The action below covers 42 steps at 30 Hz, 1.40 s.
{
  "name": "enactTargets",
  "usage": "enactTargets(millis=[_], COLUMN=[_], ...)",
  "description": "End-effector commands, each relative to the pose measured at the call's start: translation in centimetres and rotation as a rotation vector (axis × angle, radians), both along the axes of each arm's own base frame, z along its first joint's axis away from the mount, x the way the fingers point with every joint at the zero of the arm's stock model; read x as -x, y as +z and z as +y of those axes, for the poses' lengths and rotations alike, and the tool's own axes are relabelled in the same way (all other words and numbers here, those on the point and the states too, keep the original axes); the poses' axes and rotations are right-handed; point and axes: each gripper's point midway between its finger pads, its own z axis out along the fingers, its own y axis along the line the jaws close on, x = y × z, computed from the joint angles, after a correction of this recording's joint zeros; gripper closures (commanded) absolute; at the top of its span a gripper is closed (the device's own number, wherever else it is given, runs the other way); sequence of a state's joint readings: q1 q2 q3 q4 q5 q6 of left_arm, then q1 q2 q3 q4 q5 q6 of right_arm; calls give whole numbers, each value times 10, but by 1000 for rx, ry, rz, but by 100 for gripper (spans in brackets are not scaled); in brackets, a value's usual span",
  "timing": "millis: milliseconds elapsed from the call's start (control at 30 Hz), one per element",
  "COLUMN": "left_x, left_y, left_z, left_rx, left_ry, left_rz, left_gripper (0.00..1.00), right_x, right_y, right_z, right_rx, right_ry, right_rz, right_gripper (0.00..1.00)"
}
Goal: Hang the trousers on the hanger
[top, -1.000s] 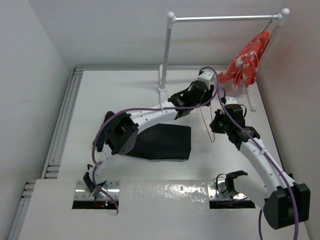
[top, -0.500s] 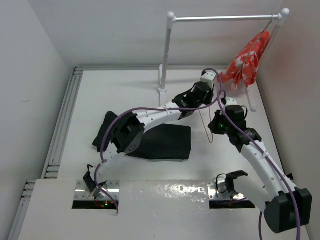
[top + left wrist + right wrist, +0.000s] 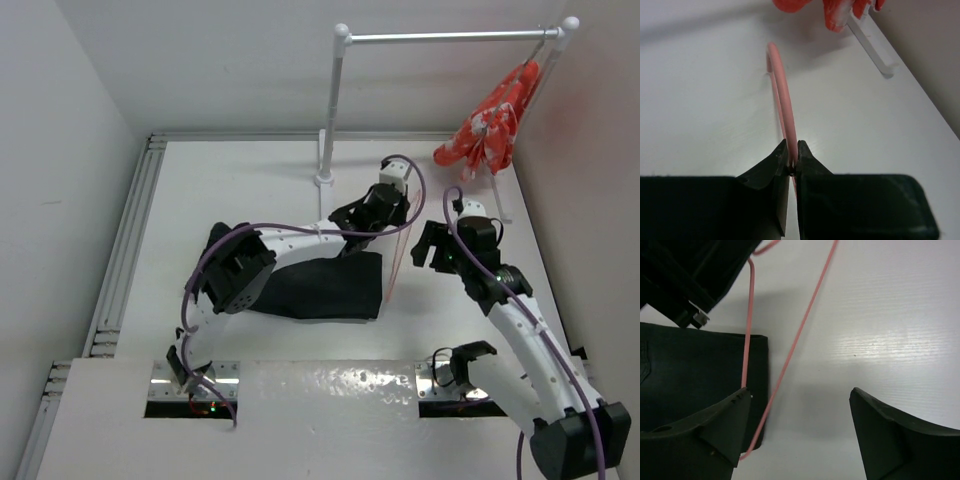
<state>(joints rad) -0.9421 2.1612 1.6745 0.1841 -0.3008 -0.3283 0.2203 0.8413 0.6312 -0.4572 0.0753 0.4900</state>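
The black trousers (image 3: 320, 285) lie folded flat on the table in the middle of the top view. The pale-pink wire hanger (image 3: 393, 262) slants along their right edge. My left gripper (image 3: 392, 222) is shut on the hanger's upper part. In the left wrist view its jaws (image 3: 790, 150) pinch the pink wire (image 3: 782, 95). My right gripper (image 3: 430, 247) stands open just right of the hanger. In the right wrist view the hanger (image 3: 797, 335) crosses beside the left fingertip (image 3: 737, 405), over the trousers' corner (image 3: 695, 370), untouched by the wide-open gripper (image 3: 799, 395).
A white clothes rack with a metal rail (image 3: 450, 36) stands at the back. An orange-red bundle with white marks (image 3: 490, 125) hangs at its right end, and the rack's foot (image 3: 872, 45) lies on the table below it. Walls close in on both sides.
My right gripper has let go of the hanger and opened. My left gripper has closed on the wire and carried it left, so its lower end now reaches the trousers' right edge.
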Motion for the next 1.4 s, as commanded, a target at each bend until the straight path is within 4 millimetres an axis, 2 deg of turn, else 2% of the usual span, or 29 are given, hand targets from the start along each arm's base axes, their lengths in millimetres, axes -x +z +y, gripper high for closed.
enactTargets(millis=[0,33,100,133,167,233,267,333,367,500,633,667,700,733,833,900,1100,1300,1367], left_x=[11,13,21,25,32,41,43,55,59,73,83,84,85,87,86,86,86,89,89], left_y=[46,47,32,35,26,28,20,17,8,-5,-22,-25,-28,-35,-40,-41,-48,-59,-63], left_z=[8,9,17,18,29,33,44,45,56,62,74,74,76,82,91,94,96,98,99], left_rx=[188,235,244,286,288,362,346,415,410,441,459,456,454,445,450,440,418,386,370], left_ry=[37,47,69,81,104,132,162,189,234,285,324,327,333,348,376,388,390,380,379], left_rz=[-32,-17,20,29,41,66,65,108,110,137,162,170,173,174,164,160,156,164,166], left_gripper=[100,100,100,100,100,100,100,100,100,100,100,100,100,100,100,100,100,100,100], right_x=[2,5,8,8,9,10,12,17,14,19,21,25,21,23,23,27,25,24,24], right_y=[20,20,19,18,15,3,-3,-20,-21,-35,-43,-53,-51,-61,-69,-84,-107,-130,-135], right_z=[5,6,8,9,11,13,18,31,35,52,76,78,83,84,94,102,100,94,96], right_rx=[-31,-33,-47,-56,-66,-85,-102,-157,-173,-244,-353,-376,-395,-403,-415,-403,-372,-337,-350], right_ry=[21,29,33,36,40,35,54,100,114,175,257,254,270,266,288,298,252,214,213], right_rz=[-45,-43,-49,-52,-47,-33,-20,33,30,76,100,124,97,128,153,190,220,269,282], right_gripper=[20,18,17,32,52,100,100,100,100,99,93,90,88,86,81,75,61,61,68])
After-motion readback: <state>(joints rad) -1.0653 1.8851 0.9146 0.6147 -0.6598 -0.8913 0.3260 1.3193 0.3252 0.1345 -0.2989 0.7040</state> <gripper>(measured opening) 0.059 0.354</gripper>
